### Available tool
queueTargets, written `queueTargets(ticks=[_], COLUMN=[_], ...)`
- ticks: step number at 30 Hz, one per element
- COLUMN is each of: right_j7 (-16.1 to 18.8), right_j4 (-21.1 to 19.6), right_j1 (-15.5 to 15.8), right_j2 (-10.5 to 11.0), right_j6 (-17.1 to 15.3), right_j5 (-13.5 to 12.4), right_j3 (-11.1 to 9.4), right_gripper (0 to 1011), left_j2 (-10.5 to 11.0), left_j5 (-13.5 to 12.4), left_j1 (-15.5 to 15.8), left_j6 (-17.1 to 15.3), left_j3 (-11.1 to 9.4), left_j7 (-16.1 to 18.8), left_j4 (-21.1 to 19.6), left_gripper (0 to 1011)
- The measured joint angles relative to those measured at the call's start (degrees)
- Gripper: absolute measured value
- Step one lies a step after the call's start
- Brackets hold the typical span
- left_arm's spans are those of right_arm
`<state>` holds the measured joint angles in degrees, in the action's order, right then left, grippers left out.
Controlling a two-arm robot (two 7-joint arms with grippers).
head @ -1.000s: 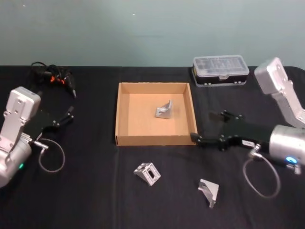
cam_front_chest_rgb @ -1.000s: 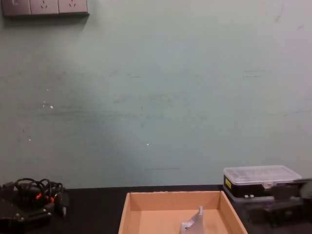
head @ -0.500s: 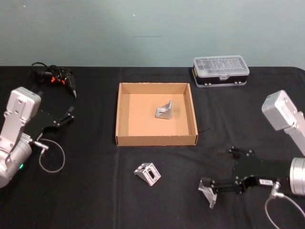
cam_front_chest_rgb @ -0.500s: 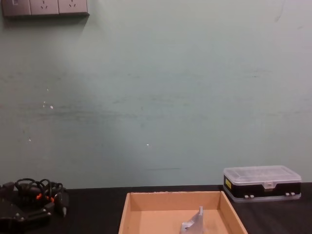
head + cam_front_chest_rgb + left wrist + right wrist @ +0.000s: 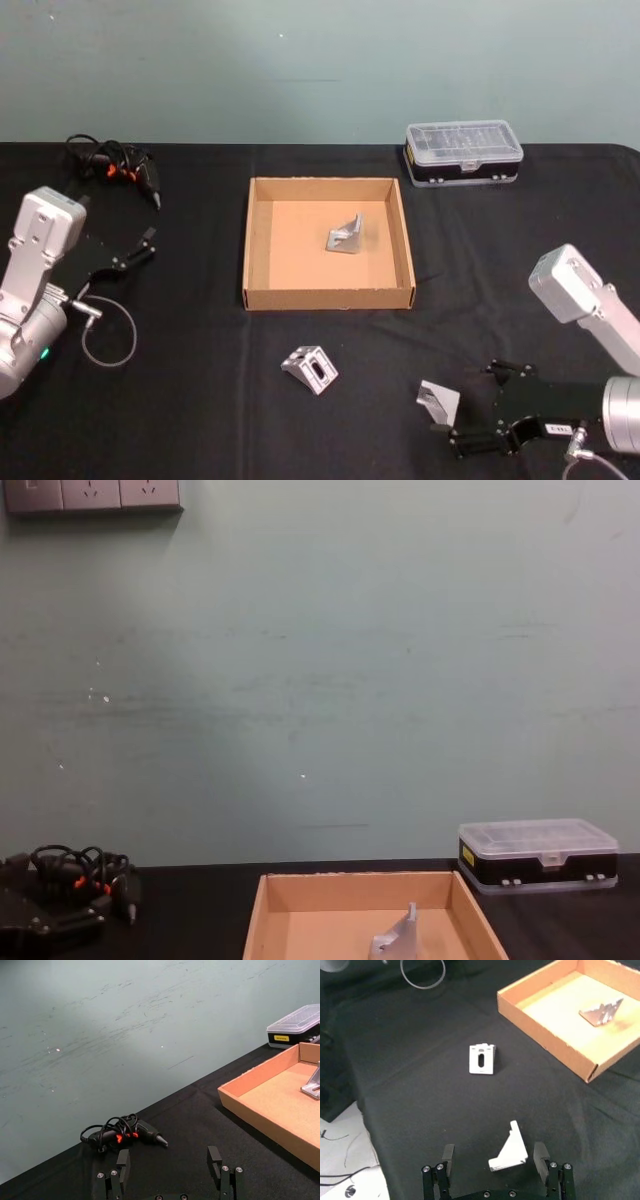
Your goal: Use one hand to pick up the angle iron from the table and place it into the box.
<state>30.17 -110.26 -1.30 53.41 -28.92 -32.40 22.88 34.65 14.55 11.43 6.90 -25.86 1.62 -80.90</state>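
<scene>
The right pincer (image 5: pixel 494 1154) is low over the front right of the tabletop (image 5: pixel 200 400). Its fingers are spread wide either side of an angle iron (image 5: pixel 512 1150), gripping nothing. A second angle iron (image 5: pixel 310 366) lies farther left. Beyond them, the box (image 5: pixel 330 296) holds a third angle iron (image 5: pixel 345 235). The left pincer (image 5: pixel 169 1162) is parked at the left, open and empty.

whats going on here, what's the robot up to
The right gripper sits low over the table, fingers open on either side of an angle iron but not yet closed on it. A second angle iron already lies inside the cardboard box, and a third angle iron waits on the table in front of the box. The left gripper is parked open at the left side.
</scene>
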Motion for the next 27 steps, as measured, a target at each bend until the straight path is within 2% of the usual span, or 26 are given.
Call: queueTargets(ticks=[10, 17, 27], right_j7=[-2.7, -2.8, -2.0], right_j4=[0.8, 1.6, 2.3], right_j1=[-0.6, -1.4, -1.8], right_j2=[-0.4, -1.5, -2.4], right_j6=[0.6, 1.0, 1.0], right_j5=[2.9, 4.6, 5.7], right_j3=[1.8, 2.8, 3.3], right_gripper=[1002, 1002, 1002], left_j2=[0.0, 0.0, 0.0], left_j5=[0.0, 0.0, 0.0], left_j1=[0.0, 0.0, 0.0], left_j6=[0.0, 0.0, 0.0], left_j3=[0.0, 0.0, 0.0], left_j7=[0.0, 0.0, 0.0], left_j4=[0.0, 0.0, 0.0], left_gripper=[1011, 1011, 1011])
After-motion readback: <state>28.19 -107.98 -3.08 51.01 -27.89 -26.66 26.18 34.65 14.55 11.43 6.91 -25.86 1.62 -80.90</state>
